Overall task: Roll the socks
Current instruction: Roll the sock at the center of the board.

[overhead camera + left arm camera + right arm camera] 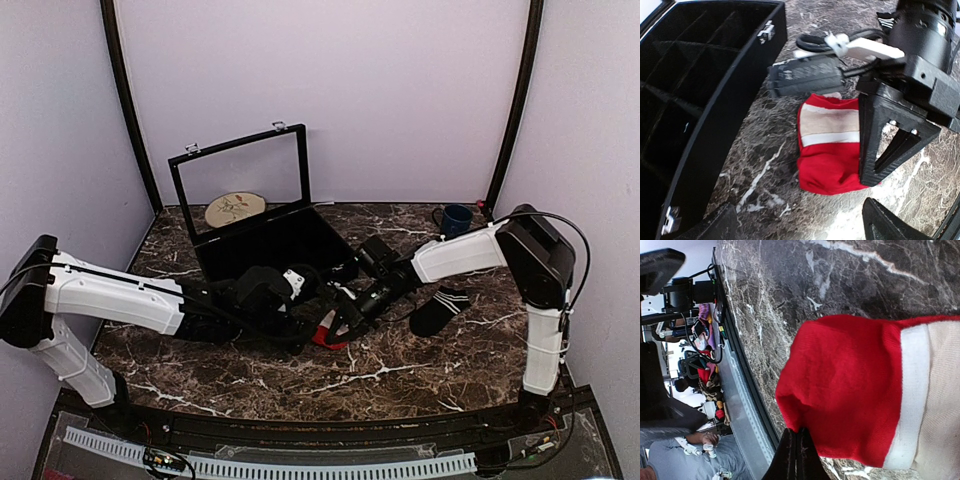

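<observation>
Presently: rolling step, judged early; neither sock is a bundle yet.

Top view: the red fabric sock with a white band (325,337) lies mid-table on the dark marbled table (400,380), where both arms meet. The short black ankle sock with white stripes (440,311) lies flat, apart to its right. The right tool (342,322) touches the red sock.

Left wrist view: the left tool (800,222) has its jaws wide apart and empty, hovering above the red sock's near end. The right tool stands on the sock's right edge.

Right wrist view: the right tool's fingers are together, tips at the sock's edge; whether fabric is nipped, I cannot tell.

Next move calls for the left tool to descend and take the free end while the right pins.
</observation>
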Controlling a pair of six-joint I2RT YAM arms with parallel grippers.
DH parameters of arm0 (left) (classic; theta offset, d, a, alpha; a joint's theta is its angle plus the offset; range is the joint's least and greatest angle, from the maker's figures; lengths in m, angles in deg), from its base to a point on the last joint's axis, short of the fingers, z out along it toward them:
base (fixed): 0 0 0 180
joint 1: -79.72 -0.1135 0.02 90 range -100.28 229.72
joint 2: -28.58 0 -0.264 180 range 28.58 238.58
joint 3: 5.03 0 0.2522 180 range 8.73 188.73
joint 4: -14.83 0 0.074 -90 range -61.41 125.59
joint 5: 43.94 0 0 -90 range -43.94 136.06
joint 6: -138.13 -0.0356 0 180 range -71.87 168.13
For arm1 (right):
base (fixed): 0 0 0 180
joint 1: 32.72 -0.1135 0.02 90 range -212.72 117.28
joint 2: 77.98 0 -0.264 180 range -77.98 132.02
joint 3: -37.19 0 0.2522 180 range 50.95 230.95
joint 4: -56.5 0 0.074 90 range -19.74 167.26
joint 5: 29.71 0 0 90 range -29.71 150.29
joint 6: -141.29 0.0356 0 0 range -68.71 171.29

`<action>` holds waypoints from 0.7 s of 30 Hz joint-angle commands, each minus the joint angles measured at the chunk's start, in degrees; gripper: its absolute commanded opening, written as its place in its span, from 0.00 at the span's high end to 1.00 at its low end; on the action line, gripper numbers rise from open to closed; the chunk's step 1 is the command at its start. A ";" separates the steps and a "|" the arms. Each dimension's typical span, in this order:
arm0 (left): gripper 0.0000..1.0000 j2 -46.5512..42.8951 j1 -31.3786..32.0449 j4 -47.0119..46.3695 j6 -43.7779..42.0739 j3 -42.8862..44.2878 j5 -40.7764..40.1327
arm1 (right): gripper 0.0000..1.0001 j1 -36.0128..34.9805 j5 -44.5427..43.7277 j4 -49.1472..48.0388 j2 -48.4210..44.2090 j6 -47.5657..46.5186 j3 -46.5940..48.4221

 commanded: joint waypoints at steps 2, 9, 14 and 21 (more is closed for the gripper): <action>0.10 2.28 0.12 -1.72 -3.40 3.39 1.23 | 1.00 1.57 4.95 -2.79 0.27 2.72 -1.04; 0.04 5.10 -1.84 -1.24 -1.56 5.18 4.07 | 1.00 2.14 6.58 -1.80 1.16 2.72 -1.62; 0.01 6.23 -8.36 5.06 6.35 7.98 15.00 | 1.00 2.15 5.64 -1.70 0.79 1.92 -1.95; 0.05 10.74 -12.83 16.83 11.53 16.09 24.77 | 1.00 2.14 3.81 -1.29 0.44 0.53 -2.13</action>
